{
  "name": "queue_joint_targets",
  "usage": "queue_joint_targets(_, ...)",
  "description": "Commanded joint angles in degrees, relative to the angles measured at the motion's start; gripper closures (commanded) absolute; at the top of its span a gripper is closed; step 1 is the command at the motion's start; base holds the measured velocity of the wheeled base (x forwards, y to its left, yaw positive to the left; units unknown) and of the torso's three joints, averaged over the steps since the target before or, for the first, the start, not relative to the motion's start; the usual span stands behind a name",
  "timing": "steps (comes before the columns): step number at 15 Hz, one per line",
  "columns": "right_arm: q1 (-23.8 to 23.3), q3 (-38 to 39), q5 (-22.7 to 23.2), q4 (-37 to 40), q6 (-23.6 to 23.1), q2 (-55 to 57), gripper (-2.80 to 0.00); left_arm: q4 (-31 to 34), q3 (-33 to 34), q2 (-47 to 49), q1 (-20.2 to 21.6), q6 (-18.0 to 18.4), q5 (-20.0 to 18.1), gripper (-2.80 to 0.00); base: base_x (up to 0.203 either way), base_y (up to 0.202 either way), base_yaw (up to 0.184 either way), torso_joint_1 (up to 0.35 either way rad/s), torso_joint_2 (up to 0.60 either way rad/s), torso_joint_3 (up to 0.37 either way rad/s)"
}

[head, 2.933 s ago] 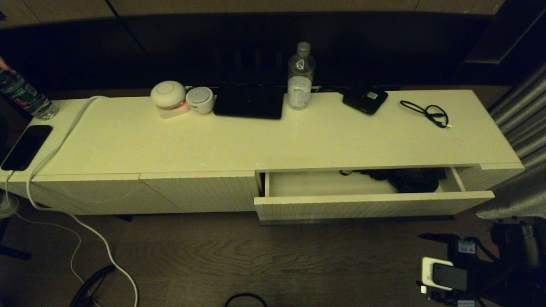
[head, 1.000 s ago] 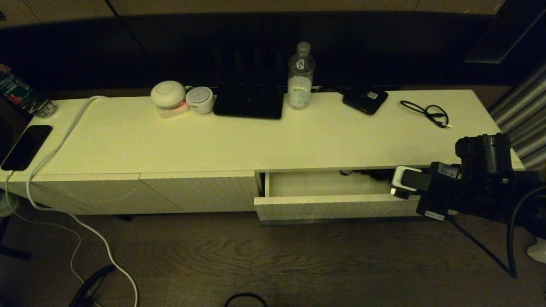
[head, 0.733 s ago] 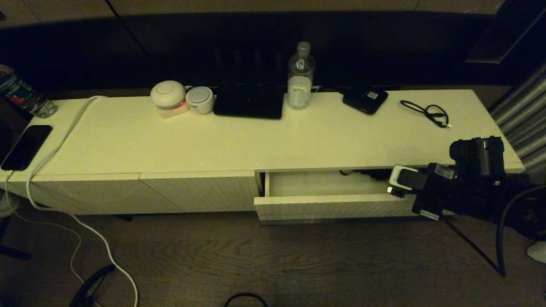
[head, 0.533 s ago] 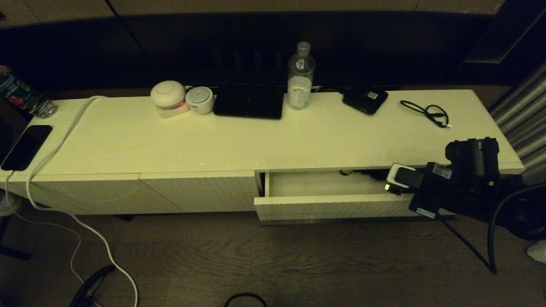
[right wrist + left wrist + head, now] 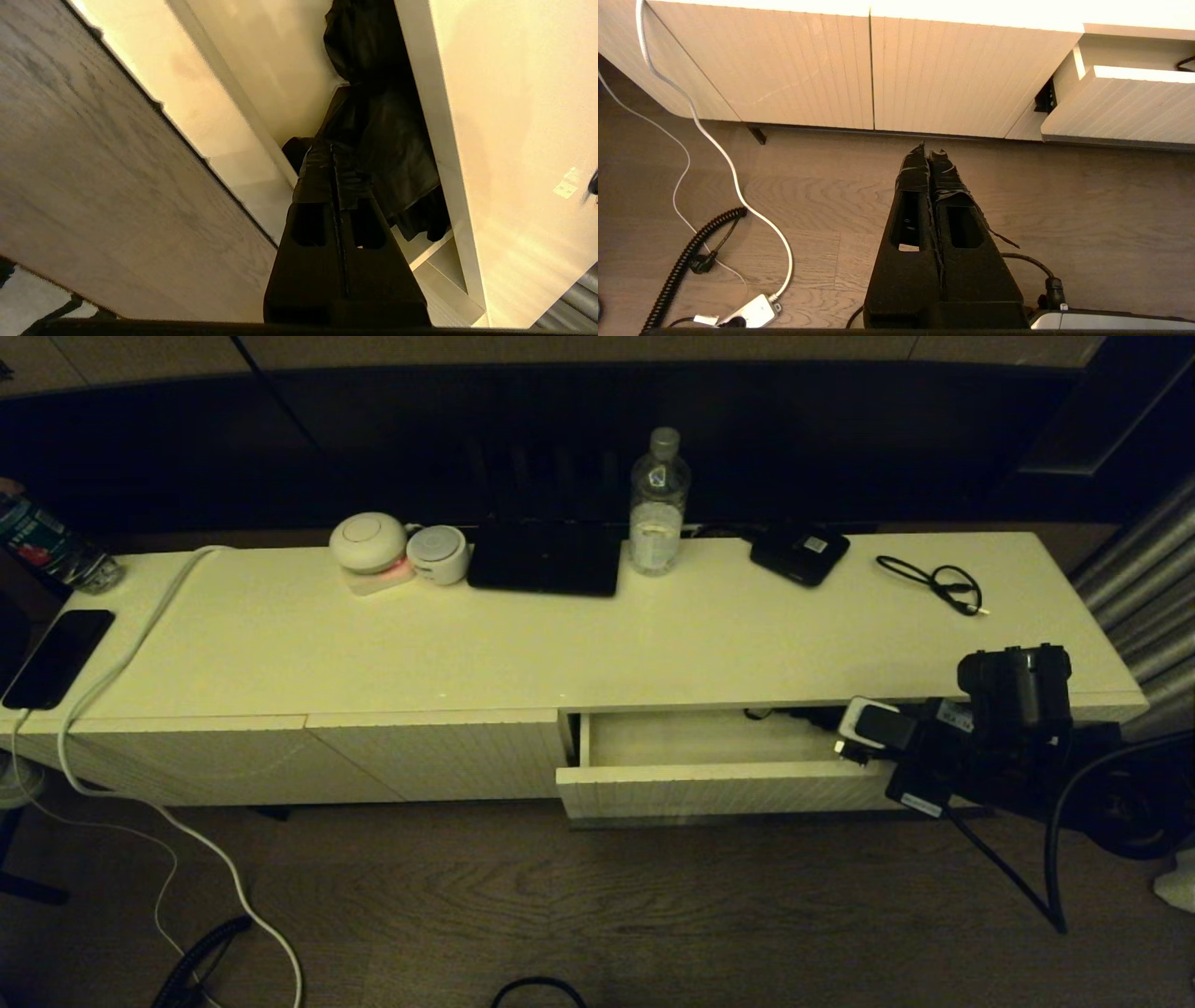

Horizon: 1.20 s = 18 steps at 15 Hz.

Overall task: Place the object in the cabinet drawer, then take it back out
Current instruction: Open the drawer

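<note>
- Setting: long cream cabinet (image 5: 597,644) on a dim wood floor (image 5: 560,905).
- Garment (image 5: 383,140): soft black crumpled bundle, lying at the right end of the pulled-out drawer (image 5: 728,784).
- Right gripper (image 5: 332,154): fingers pressed together, tips at the garment; cannot tell whether fabric is pinched.
- Left gripper (image 5: 930,151): closed, empty, low over the floor.
- On top: water bottle (image 5: 658,504), looped cable (image 5: 934,583).

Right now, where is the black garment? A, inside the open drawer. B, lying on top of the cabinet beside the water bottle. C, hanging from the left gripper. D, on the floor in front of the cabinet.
A: the right wrist view shows the black garment lying inside the open drawer, with the shut right gripper at its edge.
</note>
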Motion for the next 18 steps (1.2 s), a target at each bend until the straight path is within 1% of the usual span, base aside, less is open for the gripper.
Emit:
queue_joint_targets(1,-0.06,-0.78,-0.01,-0.50,-0.29,0.82,0.00,-0.02,0.00,-0.09,0.04,-0.04,0.02,0.00,0.000,0.000,0.000,0.000,0.00,0.000)
queue_joint_targets(3,0.03,-1.45,-0.10,-0.67,-0.29,0.96,0.00,-0.02,0.00,-0.09,0.04,-0.04,0.02,0.00,0.000,0.000,0.000,0.000,0.00,0.000)
queue_joint_targets(9,-0.06,-0.05,-0.34,-0.04,-0.43,1.14,0.00,-0.02,0.00,-0.09,0.04,-0.04,0.02,0.00,0.000,0.000,0.000,0.000,0.00,0.000)
queue_joint_targets(11,-0.06,1.14,-1.44,0.12,-0.47,0.98,0.00,-0.02,0.03,-0.09,0.01,-0.04,0.02,0.00,0.000,0.000,0.000,0.000,0.00,0.000)
queue_joint_targets(18,-0.05,5.29,-1.41,0.21,-0.67,-0.54,0.00,-0.02,0.00,-0.09,0.04,-0.04,0.02,0.00,0.000,0.000,0.000,0.000,0.00,0.000)
